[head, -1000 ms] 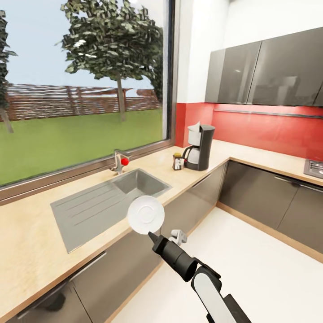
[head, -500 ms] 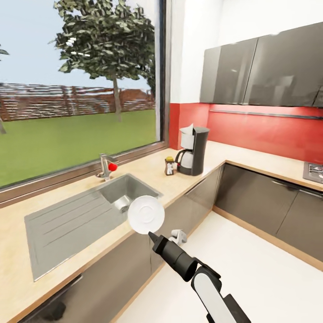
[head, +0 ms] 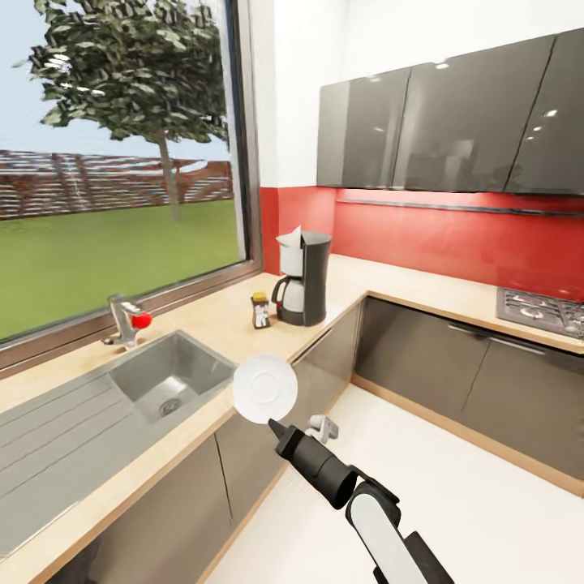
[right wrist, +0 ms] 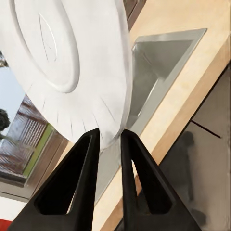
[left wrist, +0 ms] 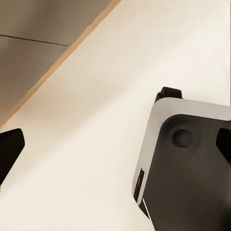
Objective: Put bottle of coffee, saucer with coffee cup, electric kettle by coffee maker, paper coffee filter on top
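Kitchen corner, wood-grain desk [head: 357,280] under a red backsplash.
Saucer [head: 264,388] stands on edge, pinched at its rim by the right end effector [head: 273,422] beside the sink [head: 166,377]; coffee maker [head: 305,278] and bottle of coffee [head: 260,311] stand together further along; left end effector's [left wrist: 115,144] fingers spread.

Your head camera looks down across the kitchen countertop [head: 243,324] toward its corner. Your right wrist camera sits close over the sink [right wrist: 159,72], which your head view shares; your left wrist camera faces the floor [left wrist: 96,144].
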